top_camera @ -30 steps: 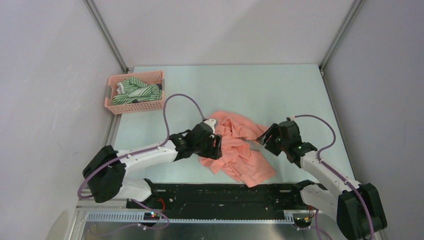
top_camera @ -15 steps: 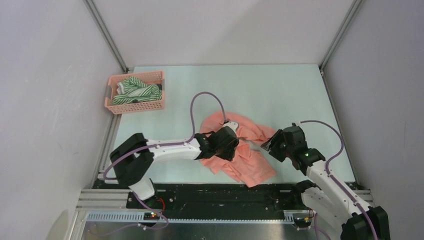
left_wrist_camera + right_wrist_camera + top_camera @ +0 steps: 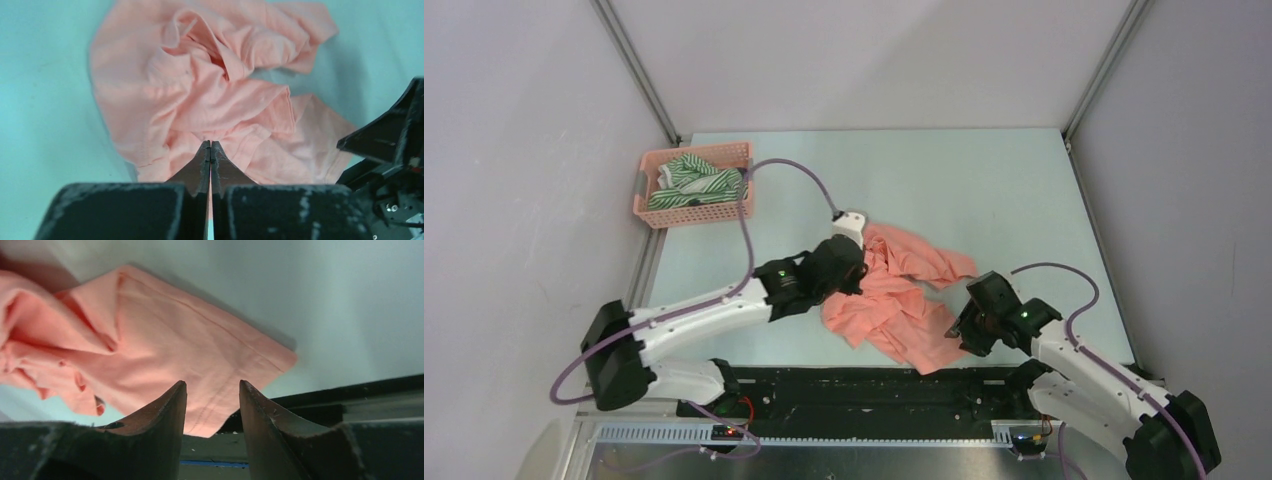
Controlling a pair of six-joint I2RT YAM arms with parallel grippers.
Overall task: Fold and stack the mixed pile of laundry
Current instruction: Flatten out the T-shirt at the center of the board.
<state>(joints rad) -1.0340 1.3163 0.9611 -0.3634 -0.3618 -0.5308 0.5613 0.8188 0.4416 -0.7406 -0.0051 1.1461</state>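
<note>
From overhead, the salmon-pink shirt (image 3: 894, 300) is lying crumpled on the table (image 3: 984, 190), and the green-and-white striped one (image 3: 689, 182) is sitting in the pink basket (image 3: 692, 213) far left. The left gripper (image 3: 856, 280) is hanging over the shirt's left edge, the right gripper (image 3: 957, 332) at its near right corner. Through the left wrist camera, the jaws are pressing tight together at a fold; pinching cloth or not, I cannot tell. Through the right wrist camera, the jaws are standing apart over the hem, gripping nothing.

Bright, even, diffuse light; soft shadow beside salmon-pink shirt (image 3: 190, 350) (wrist-view foregrounds blurred).
</note>
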